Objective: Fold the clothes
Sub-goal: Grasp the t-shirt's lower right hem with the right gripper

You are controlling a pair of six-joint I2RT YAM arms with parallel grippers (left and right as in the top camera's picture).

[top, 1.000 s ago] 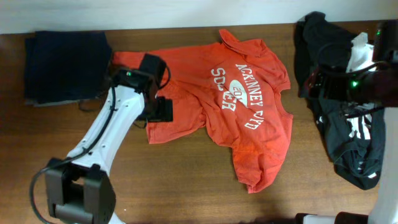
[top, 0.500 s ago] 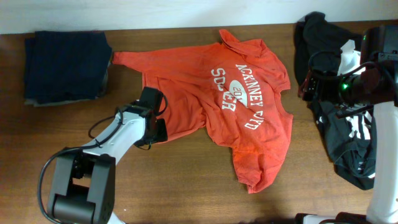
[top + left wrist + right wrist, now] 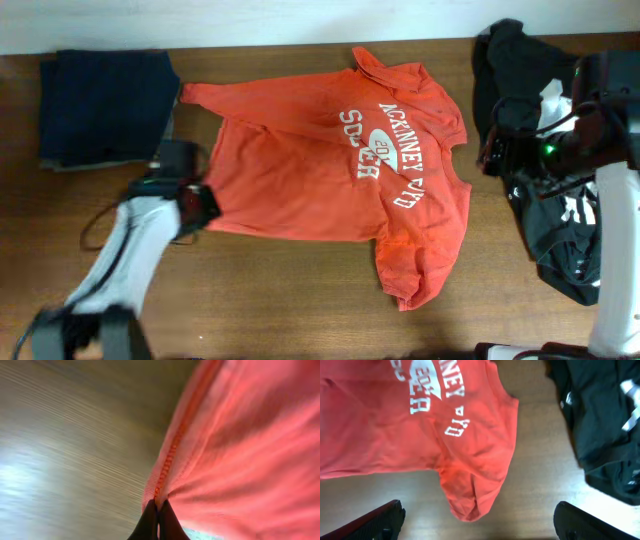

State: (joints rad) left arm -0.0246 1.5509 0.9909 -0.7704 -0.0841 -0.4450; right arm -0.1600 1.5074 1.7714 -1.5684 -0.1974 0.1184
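An orange T-shirt with white lettering lies spread across the middle of the wooden table. My left gripper sits at the shirt's lower left corner. In the left wrist view its fingertips are shut on the stitched hem of the orange T-shirt, just above the tabletop. My right gripper hangs open above the table, with nothing between its fingers. Below it lie the shirt's lower sleeve and a heap of black clothes. In the overhead view the right arm is over that heap.
A folded stack of dark navy clothes lies at the back left. The crumpled black clothes with white markings fill the right side up to the table's edge. Bare wood shows in front of the shirt.
My left gripper has closed on the shirt's hem and moved left with it, drawing the lower left corner outward and flatter. The right arm has hardly moved.
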